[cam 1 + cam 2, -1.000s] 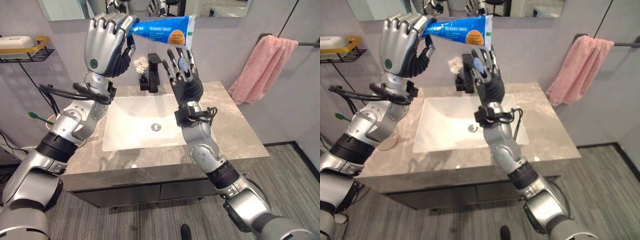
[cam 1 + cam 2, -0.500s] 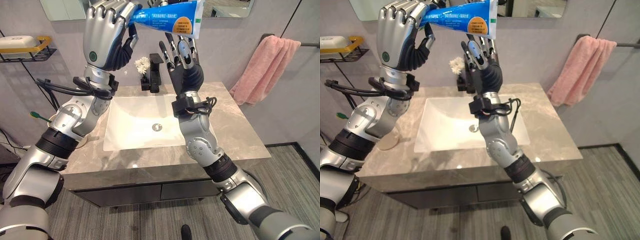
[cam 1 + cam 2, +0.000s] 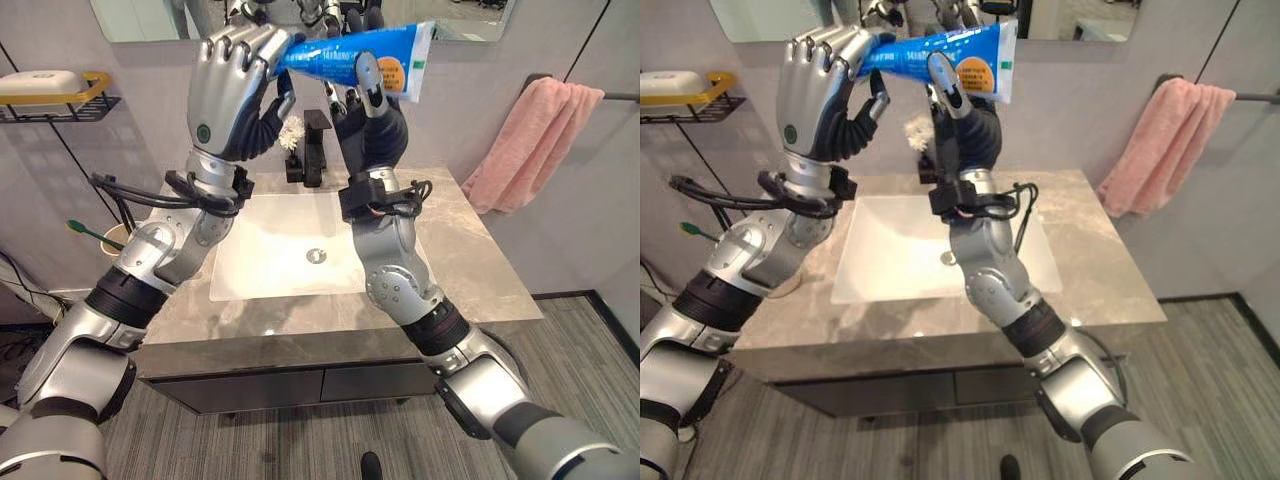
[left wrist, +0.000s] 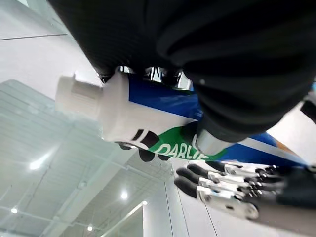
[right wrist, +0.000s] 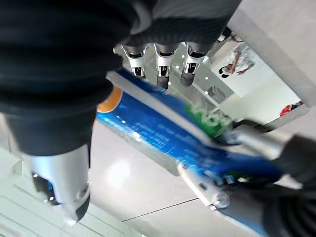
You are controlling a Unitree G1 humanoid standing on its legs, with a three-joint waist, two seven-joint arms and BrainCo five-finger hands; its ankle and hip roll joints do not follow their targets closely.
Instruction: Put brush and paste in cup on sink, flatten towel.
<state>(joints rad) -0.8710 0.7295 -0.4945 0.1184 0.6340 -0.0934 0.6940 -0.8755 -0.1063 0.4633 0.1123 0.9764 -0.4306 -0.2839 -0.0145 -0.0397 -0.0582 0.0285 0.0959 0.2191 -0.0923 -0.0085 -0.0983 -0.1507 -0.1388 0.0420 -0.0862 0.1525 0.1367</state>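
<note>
The blue toothpaste tube (image 3: pixel 350 62) is held high above the sink (image 3: pixel 285 255) by one hand: the left robot hand (image 3: pixel 232 95) is curled round its cap end, and the right robot hand (image 3: pixel 368 115) is still open at its flat end.

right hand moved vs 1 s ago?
Yes. The right hand rose from beside the faucet to above it and is still open at the toothpaste tube, which the left hand holds.

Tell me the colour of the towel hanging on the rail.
Pink; the towel shows best in the left eye view.
</note>
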